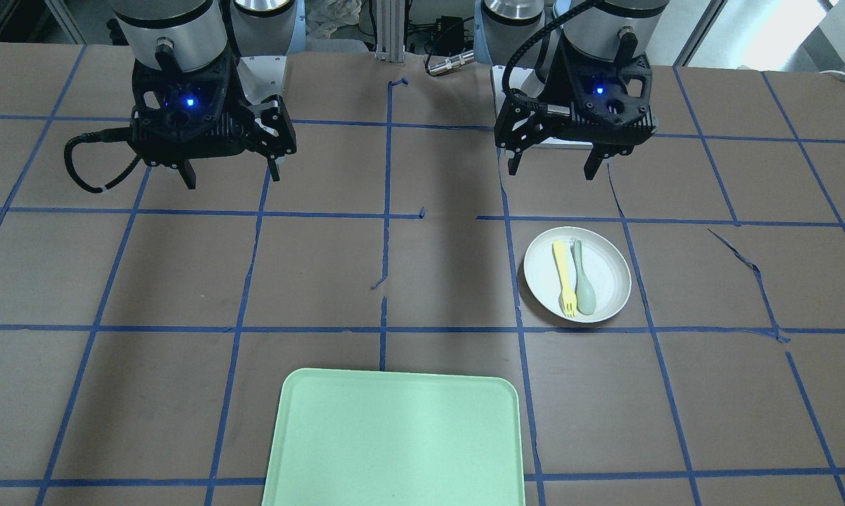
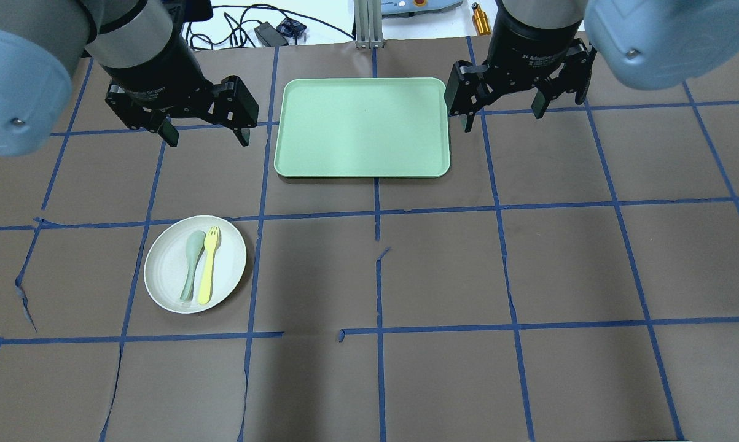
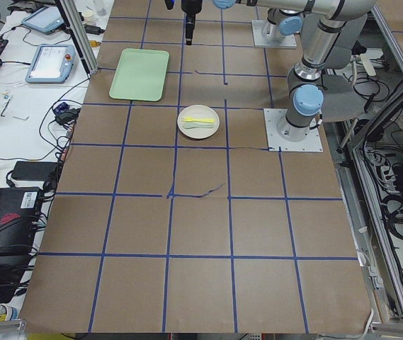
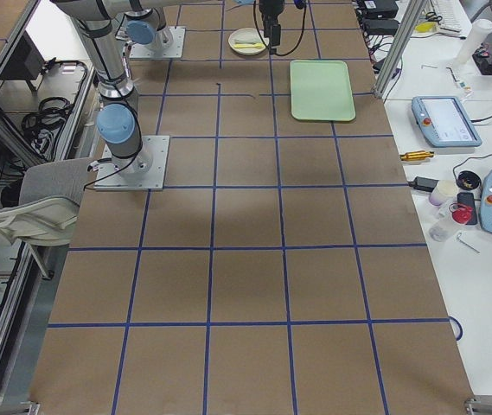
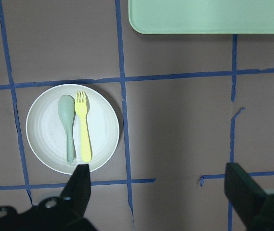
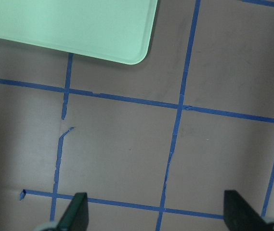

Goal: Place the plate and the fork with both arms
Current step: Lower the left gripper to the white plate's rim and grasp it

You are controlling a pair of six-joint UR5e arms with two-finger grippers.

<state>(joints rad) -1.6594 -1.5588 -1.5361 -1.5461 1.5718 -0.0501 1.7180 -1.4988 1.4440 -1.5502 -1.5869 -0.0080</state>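
While both arms hang up over the table, neither one is carrying anything. The left gripper has its jaws spread wide with nothing between them, and the right gripper is just the same, wide and empty.

The plate sits flat on the brown paper on the robot's left half, well apart from the mint-green tray, which lies across the middle at the side far from the robot. The fork is lying on the plate right beside a grey-green spoon. The two are parallel, with the fork on the side toward the table's middle and its tines pointing away from the robot. Can't really tell if the two are touching.

The left wrist view looks straight down on the plate, fingertips just below it in the shot. The right wrist view only catches blue tape lines and a tray corner.
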